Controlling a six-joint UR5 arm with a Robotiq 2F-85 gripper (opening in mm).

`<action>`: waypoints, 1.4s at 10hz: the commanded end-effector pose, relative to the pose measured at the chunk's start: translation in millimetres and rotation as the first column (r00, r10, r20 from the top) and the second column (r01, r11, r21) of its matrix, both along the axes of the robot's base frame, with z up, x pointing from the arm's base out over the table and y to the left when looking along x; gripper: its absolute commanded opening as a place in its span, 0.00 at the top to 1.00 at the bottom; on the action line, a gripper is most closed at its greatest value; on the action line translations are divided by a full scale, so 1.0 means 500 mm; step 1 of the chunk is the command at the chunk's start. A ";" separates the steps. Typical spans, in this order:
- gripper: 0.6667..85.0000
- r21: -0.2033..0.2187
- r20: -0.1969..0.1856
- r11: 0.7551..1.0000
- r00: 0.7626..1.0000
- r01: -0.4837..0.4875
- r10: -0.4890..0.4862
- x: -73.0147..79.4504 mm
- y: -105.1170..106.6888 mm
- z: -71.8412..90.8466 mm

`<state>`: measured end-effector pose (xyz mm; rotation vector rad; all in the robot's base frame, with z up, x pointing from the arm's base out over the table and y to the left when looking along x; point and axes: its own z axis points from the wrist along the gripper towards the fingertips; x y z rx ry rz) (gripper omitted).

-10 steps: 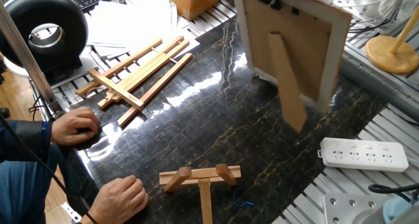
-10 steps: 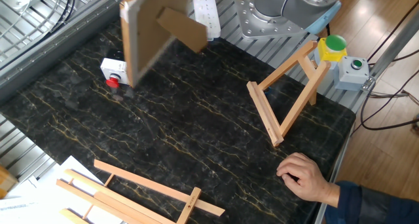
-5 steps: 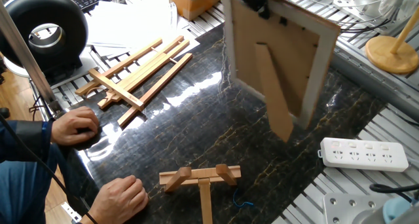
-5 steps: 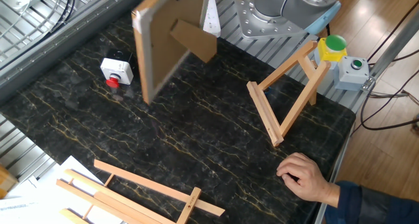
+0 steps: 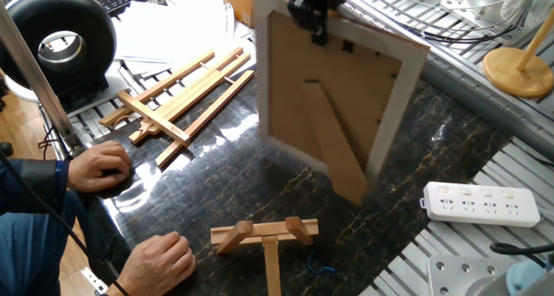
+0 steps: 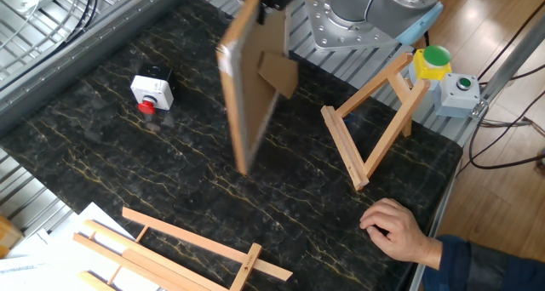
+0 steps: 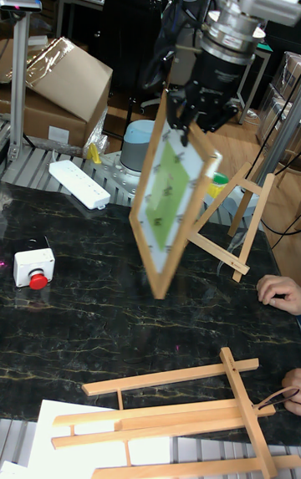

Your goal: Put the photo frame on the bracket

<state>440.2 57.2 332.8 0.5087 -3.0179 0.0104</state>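
Black marble table [image 6: 187,197]: bracket [image 6: 375,121], easel [image 6: 170,248] (flat), button box [image 6: 152,88].

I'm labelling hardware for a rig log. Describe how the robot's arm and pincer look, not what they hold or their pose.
The pincer is black, a compact blocky body with short dark fingers. Above it sits a round metallic silver wrist section with ribbed rings, topped by a pale grey-white arm housing. Black cables hang in loops beside the wrist. No readable markings show.
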 end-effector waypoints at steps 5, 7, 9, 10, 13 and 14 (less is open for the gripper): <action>1.00 0.018 0.022 0.976 0.976 -0.216 0.216 0.015 0.024 -0.012; 1.00 -0.105 0.033 0.954 0.958 -0.280 0.285 0.040 -0.038 -0.008; 1.00 -0.129 0.033 0.939 0.945 -0.319 0.325 0.047 -0.049 -0.006; 1.00 -0.118 0.048 0.936 0.939 -0.332 0.339 0.053 -0.042 -0.007; 1.00 -0.185 0.055 0.836 0.844 -0.517 0.534 0.090 -0.066 -0.001; 1.00 -0.189 0.069 0.825 0.831 -0.532 0.552 0.099 -0.062 -0.001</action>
